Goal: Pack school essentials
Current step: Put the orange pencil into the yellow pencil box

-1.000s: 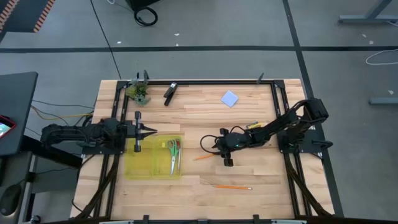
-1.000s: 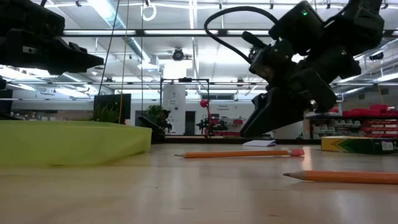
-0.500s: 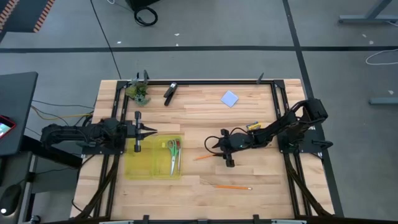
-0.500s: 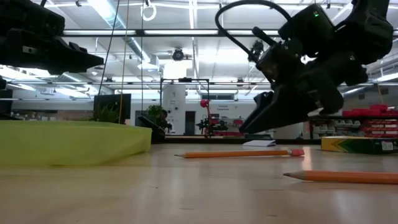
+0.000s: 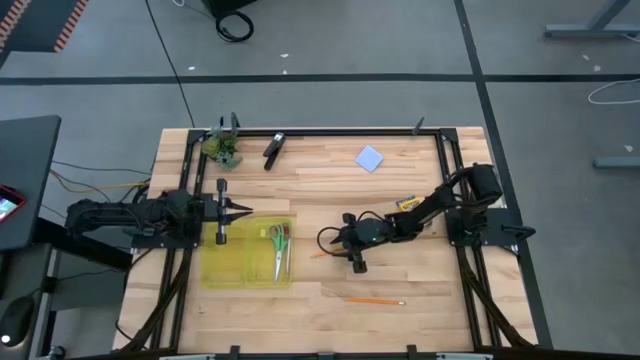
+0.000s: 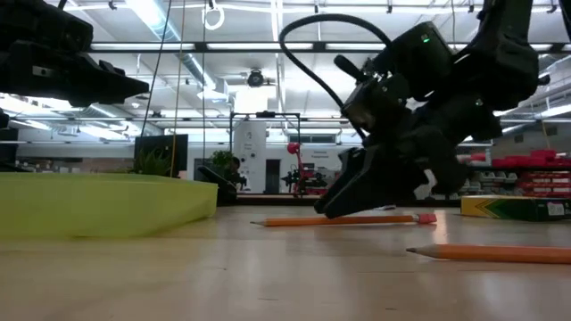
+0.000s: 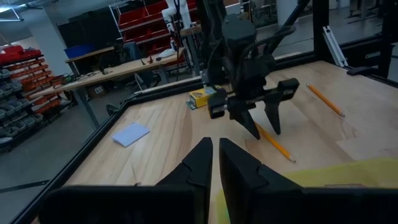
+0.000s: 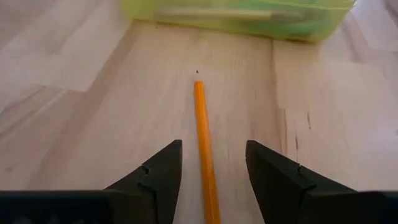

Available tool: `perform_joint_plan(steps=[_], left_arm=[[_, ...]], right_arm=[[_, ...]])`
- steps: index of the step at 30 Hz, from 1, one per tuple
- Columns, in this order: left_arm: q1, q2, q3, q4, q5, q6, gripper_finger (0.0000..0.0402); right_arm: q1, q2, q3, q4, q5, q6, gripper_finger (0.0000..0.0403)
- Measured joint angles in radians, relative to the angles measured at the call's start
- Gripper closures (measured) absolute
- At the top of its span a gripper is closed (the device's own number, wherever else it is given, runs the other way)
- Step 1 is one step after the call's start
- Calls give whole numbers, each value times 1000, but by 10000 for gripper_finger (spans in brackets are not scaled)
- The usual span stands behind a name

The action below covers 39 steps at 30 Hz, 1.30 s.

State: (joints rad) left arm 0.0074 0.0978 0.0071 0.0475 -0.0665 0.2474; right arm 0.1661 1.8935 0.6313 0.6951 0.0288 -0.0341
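My right gripper (image 8: 212, 148) is open and low over the table. Its fingers stand on either side of an orange pencil (image 8: 202, 124) without touching it. The pencil (image 5: 324, 253) lies flat on the wood with its tip toward the yellow-green tray (image 5: 225, 268); in the low view the gripper (image 6: 343, 203) hangs just over the pencil (image 6: 339, 220). Green-handled scissors (image 5: 278, 250) lie in the tray. My left gripper (image 5: 240, 210) is shut and waits above the tray's far edge. A second pencil (image 5: 375, 300), the pale blue notepad (image 5: 369, 158) and the crayon box (image 5: 405, 203) lie on the table. A slim, pen-like thing lies beside the scissors.
A black oblong tool (image 5: 273, 148) and a green leafy clump (image 5: 224, 148) sit near the far edge. A black frame rail (image 5: 445, 170) runs around the table. Bare wood lies between the tray and the pencil, and around the second pencil (image 6: 491, 254).
My right gripper has moved toward the table's left edge and come down, tipping forward until its fingers straddle the pencil beside the tray. The pencils, the tray and my left arm have stayed where they were.
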Motion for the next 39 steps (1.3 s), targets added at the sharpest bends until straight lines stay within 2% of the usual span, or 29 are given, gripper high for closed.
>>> perform_joint_plan(steps=[14,27,35,39], left_arm=[[0,0,0,1,0,0,369],[0,0,0,1,0,0,368],[0,0,0,0,0,0,372],[0,0,0,0,0,0,366]], right_arm=[[-40,151,57,171,-102,39,263],[-42,202,118,128,-131,33,372],[-41,188,118,124,-134,27,371],[-38,144,117,60,-126,11,370]])
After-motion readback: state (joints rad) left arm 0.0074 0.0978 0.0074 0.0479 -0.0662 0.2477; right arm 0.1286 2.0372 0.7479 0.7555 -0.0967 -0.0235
